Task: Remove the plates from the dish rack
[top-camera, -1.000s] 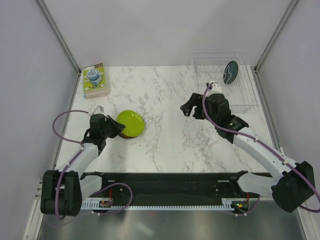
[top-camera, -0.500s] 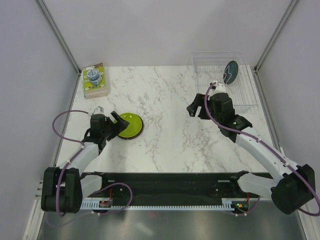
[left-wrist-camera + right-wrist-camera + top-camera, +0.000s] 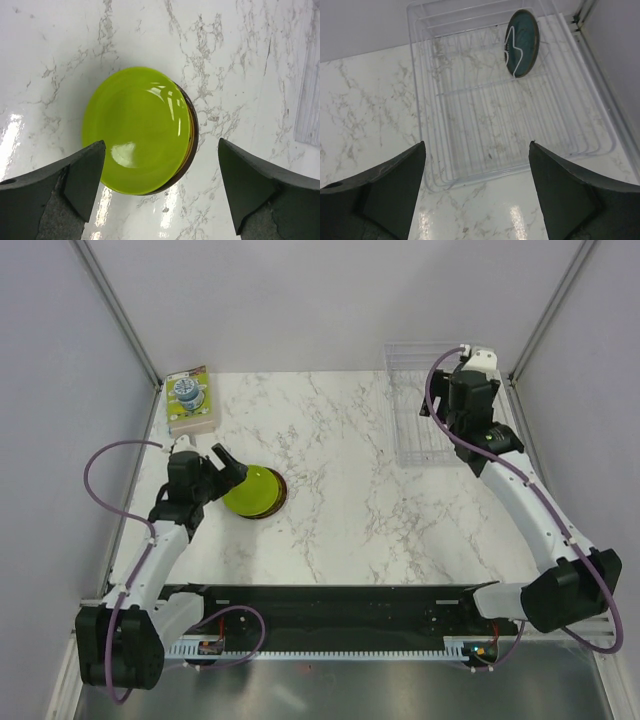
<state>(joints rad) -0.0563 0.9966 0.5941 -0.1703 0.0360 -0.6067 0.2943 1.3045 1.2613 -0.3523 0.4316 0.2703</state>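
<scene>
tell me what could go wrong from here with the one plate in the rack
1. The teal plate stands on edge at the far end of the dish rack; the open right gripper could tip it or drag the clear rack if it closes off-centre.
2. The lime green plate sits off-centre on a dark plate; the open left gripper right by it could nudge the stack.

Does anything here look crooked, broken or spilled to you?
The lime green plate sits off-centre on the dark plate beneath, whose rim peeks out on one side. Nothing looks spilled or broken; the teal plate stands on edge in the dish rack.
</scene>
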